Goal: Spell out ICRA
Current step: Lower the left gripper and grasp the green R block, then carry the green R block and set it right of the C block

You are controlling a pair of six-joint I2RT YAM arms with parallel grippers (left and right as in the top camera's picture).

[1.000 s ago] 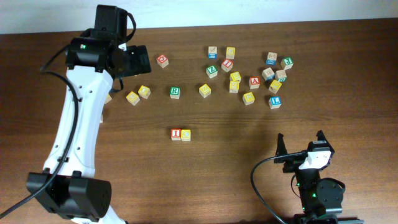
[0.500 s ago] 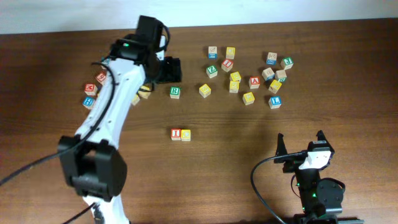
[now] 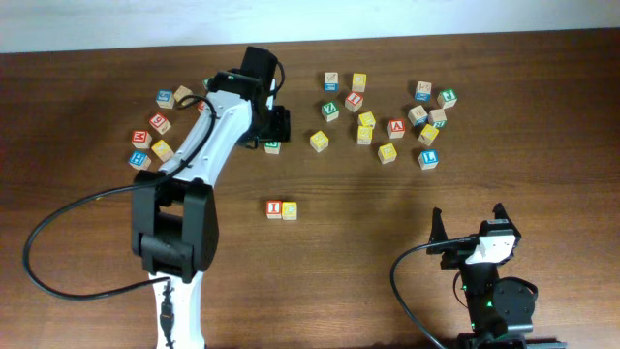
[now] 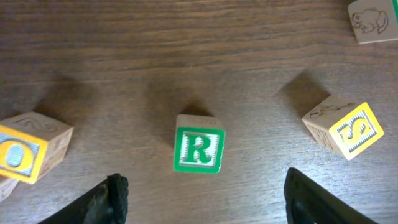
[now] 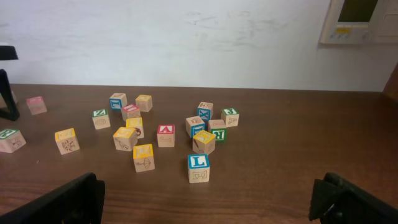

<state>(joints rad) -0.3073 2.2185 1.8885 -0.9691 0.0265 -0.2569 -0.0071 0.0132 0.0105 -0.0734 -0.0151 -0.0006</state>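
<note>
Dark wooden table (image 3: 97, 213): left gripper (image 4: 208, 198), jaws spread wide, has swung over the green-lettered wooden "R" block (image 4: 199, 149) (red "I" block (image 3: 274, 208) touches a yellow block (image 3: 290, 209)); right gripper (image 5: 211, 199) likewise spread.

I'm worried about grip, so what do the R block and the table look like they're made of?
R block: probably bare light wood, grain showing on its side, with a green and white painted or printed letter face. Table: dark brown wood or wood-look laminate, grain lines visible; which is unclear.
</note>
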